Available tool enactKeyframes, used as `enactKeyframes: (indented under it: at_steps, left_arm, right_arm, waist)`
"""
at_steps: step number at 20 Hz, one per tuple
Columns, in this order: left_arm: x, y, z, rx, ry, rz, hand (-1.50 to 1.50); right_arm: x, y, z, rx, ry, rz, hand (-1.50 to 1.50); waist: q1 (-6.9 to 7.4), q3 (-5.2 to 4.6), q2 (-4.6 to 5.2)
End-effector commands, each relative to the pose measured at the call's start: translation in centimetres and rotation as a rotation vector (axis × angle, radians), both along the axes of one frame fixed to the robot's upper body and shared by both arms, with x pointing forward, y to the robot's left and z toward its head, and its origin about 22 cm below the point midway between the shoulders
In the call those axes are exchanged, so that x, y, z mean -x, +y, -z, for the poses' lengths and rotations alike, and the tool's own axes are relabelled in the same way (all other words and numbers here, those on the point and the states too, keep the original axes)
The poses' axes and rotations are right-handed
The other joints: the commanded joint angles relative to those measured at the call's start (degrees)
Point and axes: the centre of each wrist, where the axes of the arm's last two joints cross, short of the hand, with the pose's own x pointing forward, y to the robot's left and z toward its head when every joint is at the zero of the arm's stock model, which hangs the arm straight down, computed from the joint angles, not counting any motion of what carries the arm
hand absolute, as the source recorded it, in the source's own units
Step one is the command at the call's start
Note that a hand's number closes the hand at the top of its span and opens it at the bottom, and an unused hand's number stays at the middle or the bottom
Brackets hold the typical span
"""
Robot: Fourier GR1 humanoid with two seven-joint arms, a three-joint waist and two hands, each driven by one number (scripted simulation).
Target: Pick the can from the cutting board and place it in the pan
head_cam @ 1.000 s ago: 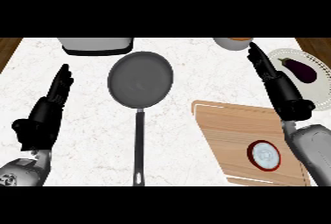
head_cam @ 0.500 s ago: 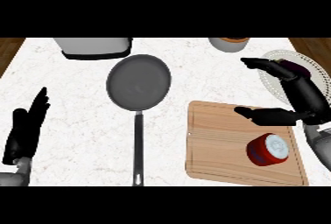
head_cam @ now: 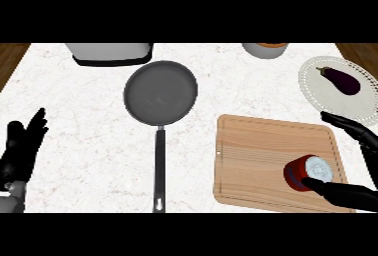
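Resting red can (head_cam: 306, 173), silvery top

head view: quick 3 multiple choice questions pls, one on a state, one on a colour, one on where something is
1. The pan is:
A. holding the can
B. empty
C. upside down

2. The aubergine on the plate is:
A. purple
B. green
C. orange

3. The can is:
A. in the pan
B. on the plate
C. on the cutting board

Answers:
1 B: the pan's dark inside shows bare, with nothing in it.
2 A: the aubergine's skin is dark purple against the white plate.
3 C: the red can sits on the wooden board's near right part, by the right hand.
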Motion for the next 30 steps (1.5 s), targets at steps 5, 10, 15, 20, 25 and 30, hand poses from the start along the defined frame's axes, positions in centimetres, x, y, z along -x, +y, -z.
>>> enactKeyframes:
  at_steps: [5,10,15,20,25,30]
  left_arm:
    - [-0.3,1.1,0.4,0.003,0.004,0.000,0.00]
    - [-0.8,0.1,0.4,-0.008,0.015,0.008,0.00]
    - [-1.7,-0.4,-0.2,0.006,0.003,0.054,0.00]
    - [-2.1,-2.0,-0.1,-0.012,-0.010,0.075,0.00]
    - [-2.0,-1.3,0.2,0.011,-0.008,0.092,0.00]
    - [-2.3,0.1,-1.0,-0.011,0.015,0.039,0.00]
  right_arm:
    - [3.3,-0.2,-5.8,0.418,0.047,0.044,-1.50]
    - [3.2,0.9,-10.4,0.787,0.147,0.094,-1.50]
    - [4.5,3.8,-12.5,1.037,0.270,0.131,-1.50]
    - [5.9,6.3,-12.2,1.211,0.371,0.169,-1.50]
    - [4.7,8.1,-9.9,1.301,0.468,0.147,-1.50]
    - [4.8,11.7,-4.9,1.311,0.455,0.154,-1.50]
  waist:
    - [0.29,-0.18,-0.13]
    - [1.57,-0.36,0.15]
    - [2.85,-0.33,0.42]
    - [3.90,-0.19,0.62]
    - [4.26,-0.10,0.72]
    - [3.14,0.01,0.41]
